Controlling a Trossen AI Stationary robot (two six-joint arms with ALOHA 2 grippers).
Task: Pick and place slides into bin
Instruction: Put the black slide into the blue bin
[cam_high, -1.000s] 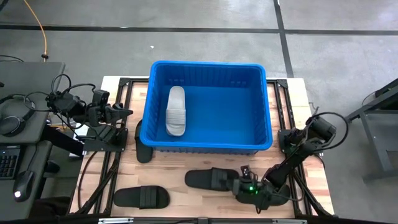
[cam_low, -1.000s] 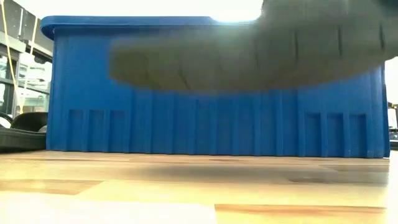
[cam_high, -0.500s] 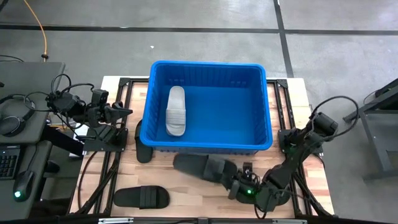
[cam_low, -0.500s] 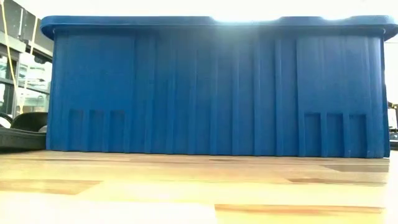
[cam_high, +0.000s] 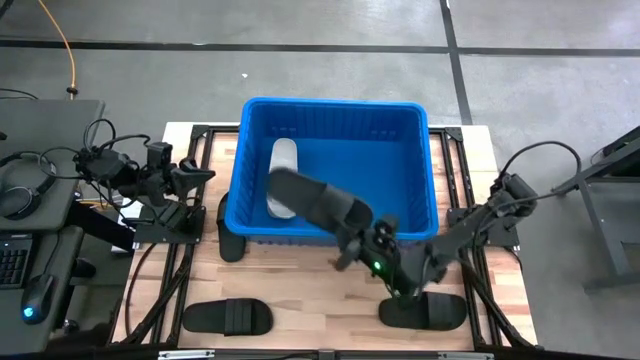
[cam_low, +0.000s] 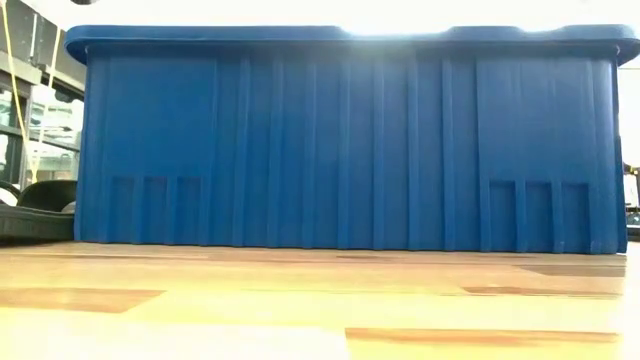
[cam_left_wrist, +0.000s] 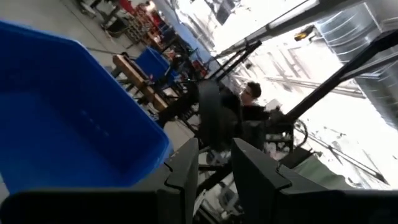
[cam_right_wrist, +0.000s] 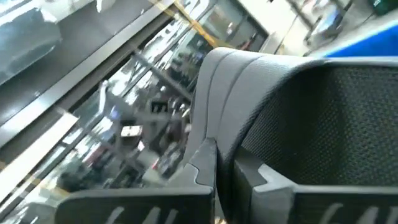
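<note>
Noting the surroundings only. A dark desk (cam_high: 60, 130) is sitting out behind the left gripper (cam_high: 205, 175), off the wooden table (cam_high: 300, 310). It is carrying headphones (cam_high: 25, 185), a keyboard (cam_high: 10, 262) and a mouse (cam_high: 38, 292). An orange cable (cam_high: 66, 45) is trailing over the grey floor (cam_high: 300, 60), well away from that gripper. Ahead of it, in the left wrist view, I am seeing a person (cam_left_wrist: 252, 93) among the room's frames.
</note>
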